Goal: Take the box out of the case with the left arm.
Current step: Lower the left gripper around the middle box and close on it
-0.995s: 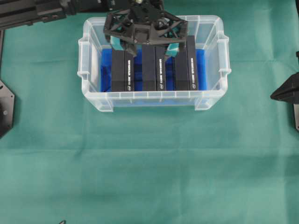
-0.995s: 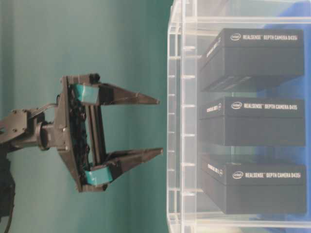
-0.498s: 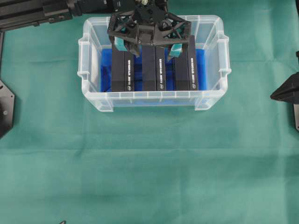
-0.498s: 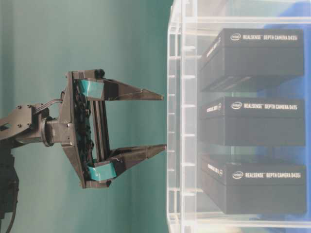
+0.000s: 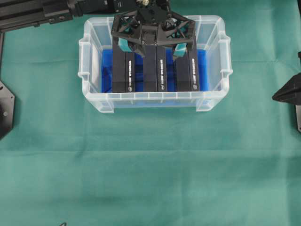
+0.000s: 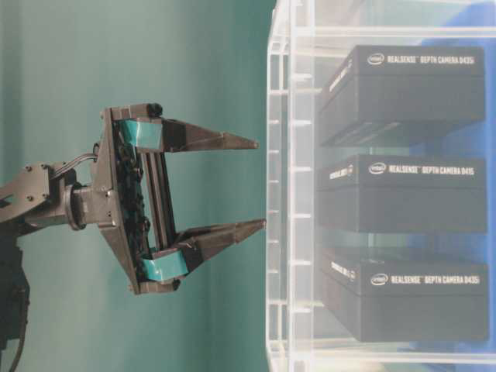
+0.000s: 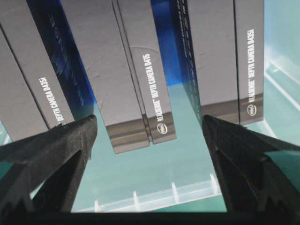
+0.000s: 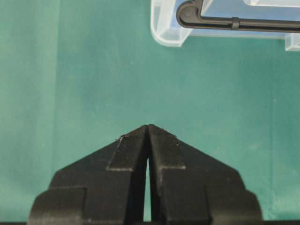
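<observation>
A green cloth (image 5: 150, 165) covers the table, and the case (image 5: 214, 101), a clear plastic tub with a blue floor, sits on it toward the far edge, slightly left of the middle in the overhead view. The left arm (image 5: 42, 12) reaches in along the far edge from the far left corner and ends over the case.

Three black boxes printed "RealSense Depth Camera" stand on their long sides in a row inside the case, with narrow gaps between them: the left box (image 5: 123, 70), the middle box (image 5: 155, 70) and the right box (image 5: 187, 70).

The left gripper (image 5: 150, 48) hangs above the far end of the row with its jaws spread wide and nothing between them. From overhead, its teal pads (image 5: 125, 45) lie over the left box and the right box, so the middle box falls between the fingers. In the left wrist view the end of the middle box shows between the two black fingertips (image 7: 70, 140), untouched.

The right gripper (image 8: 148, 129) sits at the right edge of the table, well apart from the case, its jaws pressed together on nothing.
</observation>
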